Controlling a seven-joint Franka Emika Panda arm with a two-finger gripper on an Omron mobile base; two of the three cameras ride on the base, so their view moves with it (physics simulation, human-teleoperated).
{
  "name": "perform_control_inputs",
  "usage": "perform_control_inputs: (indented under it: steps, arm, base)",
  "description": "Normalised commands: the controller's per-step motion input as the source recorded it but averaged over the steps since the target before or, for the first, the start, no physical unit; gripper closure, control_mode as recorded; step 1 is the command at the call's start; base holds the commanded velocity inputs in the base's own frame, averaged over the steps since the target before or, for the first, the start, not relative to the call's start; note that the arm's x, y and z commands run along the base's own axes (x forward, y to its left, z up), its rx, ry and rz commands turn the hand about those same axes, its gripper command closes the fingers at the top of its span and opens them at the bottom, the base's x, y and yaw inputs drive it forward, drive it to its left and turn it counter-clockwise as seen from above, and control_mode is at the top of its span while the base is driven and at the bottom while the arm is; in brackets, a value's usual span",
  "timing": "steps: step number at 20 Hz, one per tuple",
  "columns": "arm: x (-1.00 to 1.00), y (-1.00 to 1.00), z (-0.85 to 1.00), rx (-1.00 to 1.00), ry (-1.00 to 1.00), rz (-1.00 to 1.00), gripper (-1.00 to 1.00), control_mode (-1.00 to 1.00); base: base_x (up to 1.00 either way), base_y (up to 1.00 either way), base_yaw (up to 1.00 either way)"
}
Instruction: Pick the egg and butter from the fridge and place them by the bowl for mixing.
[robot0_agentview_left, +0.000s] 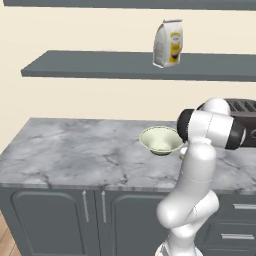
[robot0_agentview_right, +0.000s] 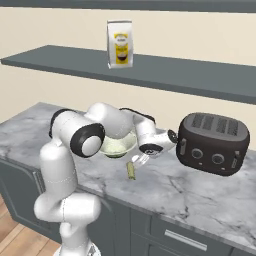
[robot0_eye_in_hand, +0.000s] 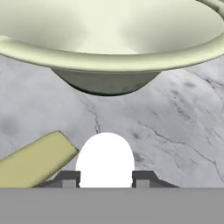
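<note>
In the hand view, the small white egg (robot0_eye_in_hand: 105, 159) sits between my two dark fingertips (robot0_eye_in_hand: 70, 178), and my gripper (robot0_eye_in_hand: 106, 178) is shut on it just above the marble counter. The cream-white bowl (robot0_eye_in_hand: 109, 57) with its pale greenish inside stands right in front of the egg. The pale yellow butter (robot0_eye_in_hand: 33, 162) lies on the counter to the left of the egg. From the right base camera, my gripper (robot0_agentview_right: 138, 159) hangs low beside the bowl (robot0_agentview_right: 116, 146), with the butter (robot0_agentview_right: 131, 170) just below it. The bowl (robot0_agentview_left: 161, 140) also shows in the left base view. The fridge is out of view.
A dark toaster (robot0_agentview_right: 213, 143) stands on the grey marble counter (robot0_agentview_left: 75, 150) right of the bowl. A white and yellow bag (robot0_agentview_left: 168, 44) stands on the dark wall shelf (robot0_agentview_left: 90, 65) above. Grey cabinet doors and drawers run under the counter.
</note>
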Motion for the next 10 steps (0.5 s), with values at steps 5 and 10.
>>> perform_control_inputs:
  steps: [5, 10]
  arm:
    - [0.00, 0.01, 0.01, 0.00, 0.00, 0.00, -1.00, -1.00]
    - [-0.15, -0.01, 0.28, 0.00, 0.04, 0.00, -1.00, -1.00]
  base:
    - [0.00, 0.00, 0.00]
    - [0.00, 0.00, 0.00]
